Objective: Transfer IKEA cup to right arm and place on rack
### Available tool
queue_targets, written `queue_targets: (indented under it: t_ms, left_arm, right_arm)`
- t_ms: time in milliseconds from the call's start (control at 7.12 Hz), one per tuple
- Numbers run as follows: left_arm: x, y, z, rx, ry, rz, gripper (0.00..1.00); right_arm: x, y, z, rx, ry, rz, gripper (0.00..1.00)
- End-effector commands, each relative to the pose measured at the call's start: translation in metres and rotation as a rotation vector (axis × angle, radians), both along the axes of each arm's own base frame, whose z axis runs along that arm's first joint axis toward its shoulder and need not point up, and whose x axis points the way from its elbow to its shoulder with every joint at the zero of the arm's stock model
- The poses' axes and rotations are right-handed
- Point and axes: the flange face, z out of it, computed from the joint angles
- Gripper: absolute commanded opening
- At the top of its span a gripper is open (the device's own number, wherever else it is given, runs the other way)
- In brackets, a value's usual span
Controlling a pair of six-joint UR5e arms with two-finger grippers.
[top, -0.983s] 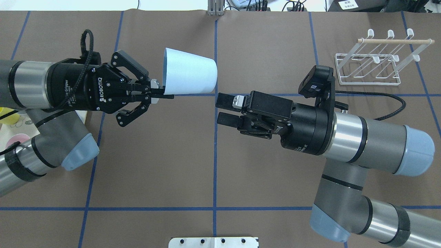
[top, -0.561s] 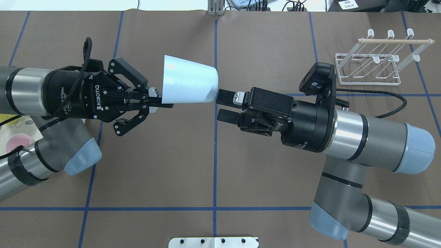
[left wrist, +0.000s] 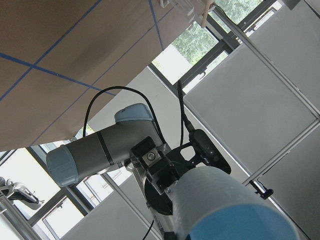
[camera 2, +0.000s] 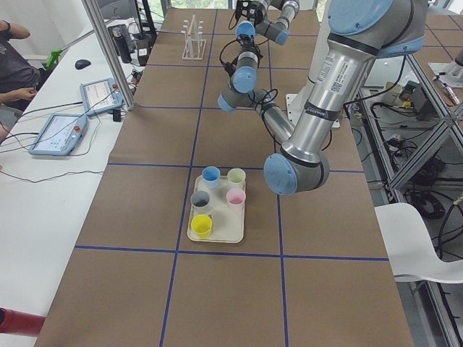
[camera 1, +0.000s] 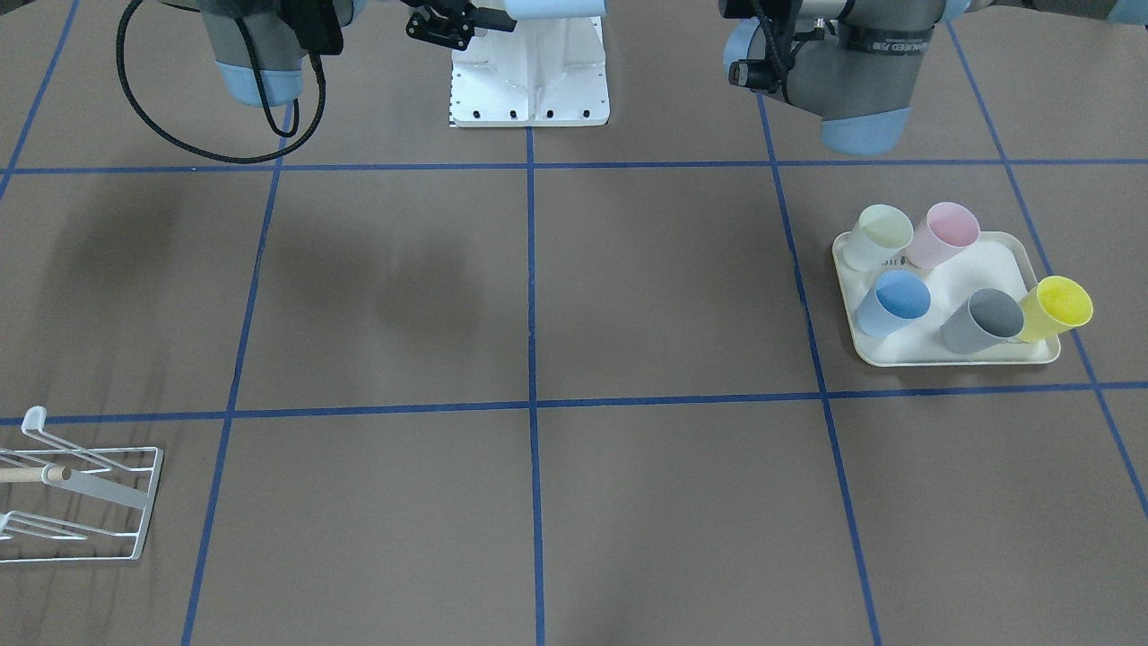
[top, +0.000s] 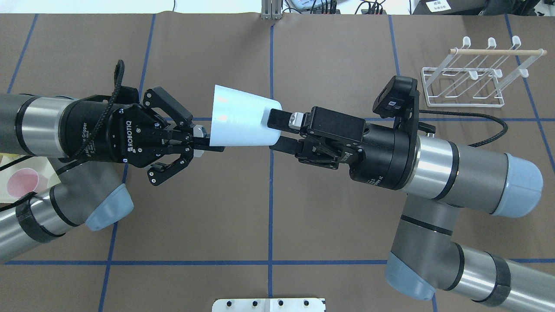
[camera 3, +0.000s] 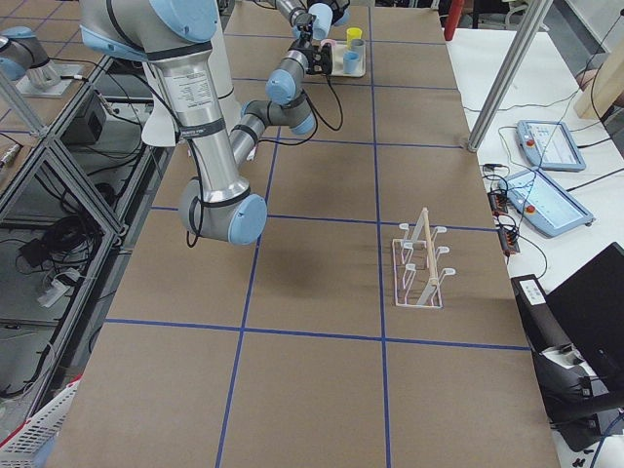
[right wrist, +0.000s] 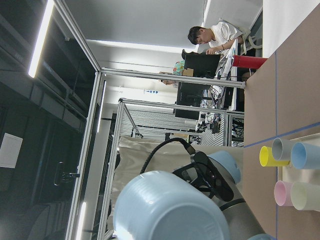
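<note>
The left tool (top: 207, 144) is pinching the rim of the pale blue cup (top: 240, 123), holding it sideways in the air above the middle of the surface (top: 217, 216). Over the last 1 second the right tool (top: 277, 132) has been closing in. Its 2 fingers (top: 279, 118), short of the cup before, are now straddling the cup's base, spread apart and not yet clamping. The handover looks imminent: the right tool is needing to squeeze before the left releases. The rack (top: 468, 78) is standing well apart, behind the right arm.
</note>
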Motion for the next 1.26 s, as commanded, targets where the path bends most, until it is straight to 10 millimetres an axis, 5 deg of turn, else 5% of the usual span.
queue_targets:
  t_ms: [0, 561, 983, 1123]
  left_arm:
    - [0.0023, 0.0040, -0.0006, 0.004, 0.005, 0.010, 0.00]
    - [0.0070, 0.0095, -0.0010, 0.007, 0.009, 0.025, 0.00]
    - [0.0065, 0.0107, 0.0020, 0.013, 0.015, 0.026, 0.02]
    - [0.0068, 0.0105, 0.0017, 0.018, 0.017, 0.021, 0.22]
  right_arm:
    - [-0.0010, -0.0007, 0.0000, 0.000, 0.001, 0.002, 0.98]
    - [-0.0045, -0.0050, -0.0047, -0.007, -0.008, 0.015, 0.93]
    - [-0.0052, -0.0051, -0.0042, -0.006, -0.005, 0.015, 0.52]
    - [-0.0044, -0.0047, -0.0047, -0.004, -0.008, 0.015, 0.42]
